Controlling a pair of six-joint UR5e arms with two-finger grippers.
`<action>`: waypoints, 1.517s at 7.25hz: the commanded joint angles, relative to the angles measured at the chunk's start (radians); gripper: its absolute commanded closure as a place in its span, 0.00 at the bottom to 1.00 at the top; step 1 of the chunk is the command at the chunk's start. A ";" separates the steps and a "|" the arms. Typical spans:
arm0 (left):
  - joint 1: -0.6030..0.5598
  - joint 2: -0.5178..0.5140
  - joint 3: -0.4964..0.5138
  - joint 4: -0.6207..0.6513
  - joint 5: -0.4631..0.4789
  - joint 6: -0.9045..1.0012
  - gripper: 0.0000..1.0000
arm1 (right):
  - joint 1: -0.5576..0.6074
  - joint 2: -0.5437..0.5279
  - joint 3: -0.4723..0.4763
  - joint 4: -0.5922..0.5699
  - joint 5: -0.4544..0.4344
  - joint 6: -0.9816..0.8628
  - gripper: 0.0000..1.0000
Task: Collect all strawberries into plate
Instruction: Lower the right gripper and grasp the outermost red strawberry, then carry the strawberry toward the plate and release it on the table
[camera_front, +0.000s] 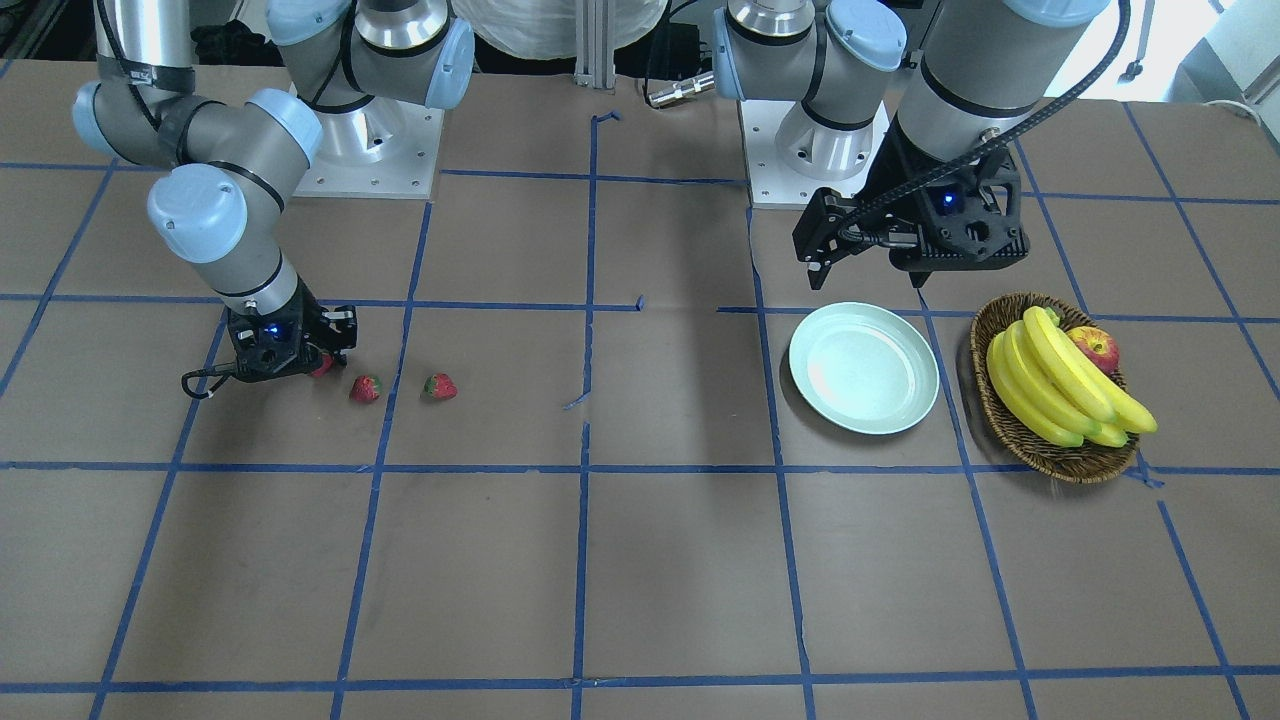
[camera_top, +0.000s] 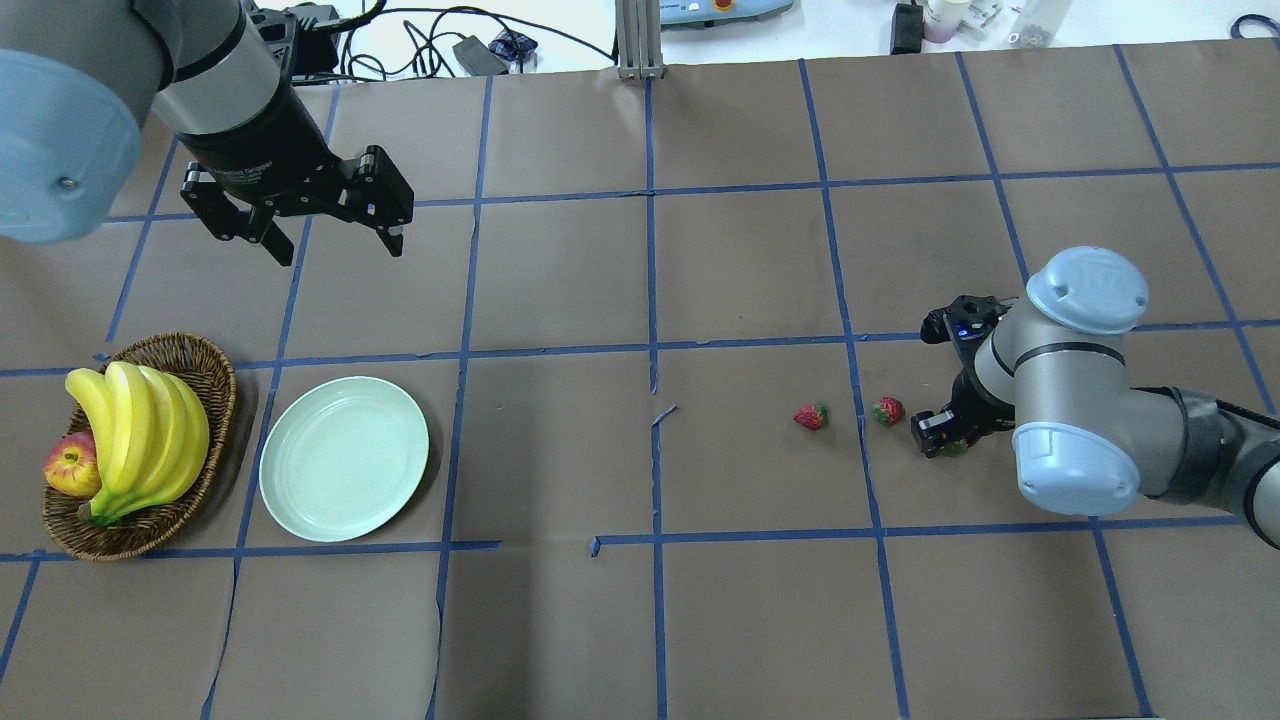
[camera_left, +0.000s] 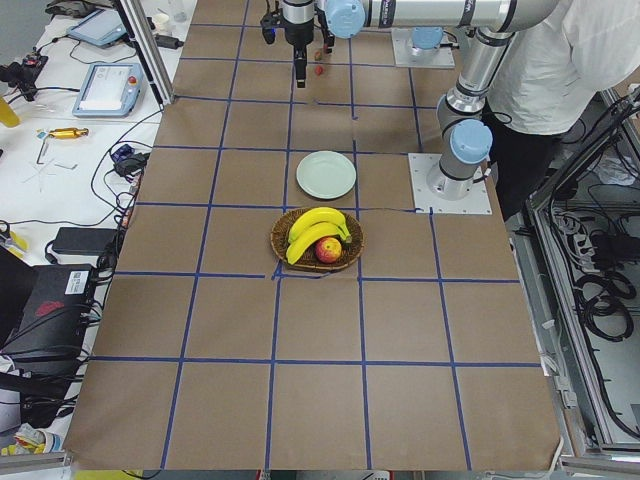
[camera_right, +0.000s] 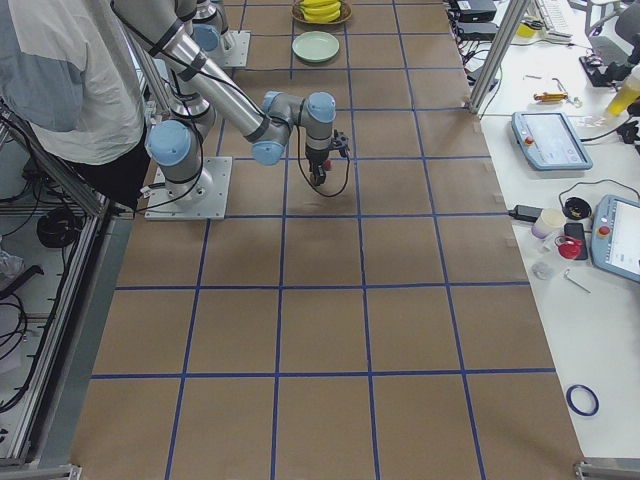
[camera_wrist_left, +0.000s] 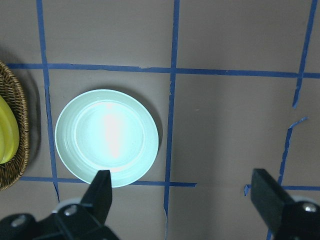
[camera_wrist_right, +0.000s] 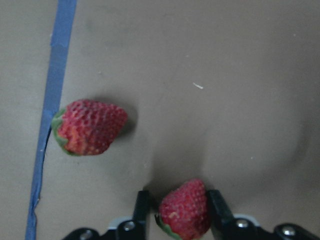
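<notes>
While the right gripper (camera_wrist_right: 178, 202) sat low on the table, its two black fingers (camera_wrist_right: 142, 207) were closing around the first strawberry (camera_wrist_right: 184, 212), not yet pinching its flanks. That looked like the first pick: no fruit lay in the plate yet. The second strawberry (camera_wrist_right: 89, 127) rested just beside the gripper against a blue tape line (camera_wrist_right: 54, 100), and the third strawberry (camera_top: 811, 416) lay a little farther along. All three were small, conical and seed-pitted, red with green caps. They probably needed a gentle squeeze, as the dimpled skin looked soft.

The next move likely called for a straight lift, then a long carry, because the plate (camera_top: 300, 420) stood well apart on the robot's left side. It was round, shallow, glossy mint-green and bare. Above the table beyond it hung the left gripper (camera_top: 340, 250), jaws spread and holding nothing. A woven wicker basket (camera_top: 205, 362) of smooth bananas (camera_top: 150, 420) stood beside the plate.
</notes>
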 joint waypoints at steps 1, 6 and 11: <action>-0.001 0.000 -0.002 0.000 0.001 0.000 0.00 | 0.004 -0.003 -0.025 -0.011 -0.017 0.064 0.89; 0.001 0.000 -0.002 0.000 0.001 0.002 0.00 | 0.483 0.061 -0.398 0.308 0.044 0.715 0.88; 0.001 0.000 -0.002 0.000 0.001 0.002 0.00 | 0.776 0.340 -0.501 0.106 0.068 1.105 0.84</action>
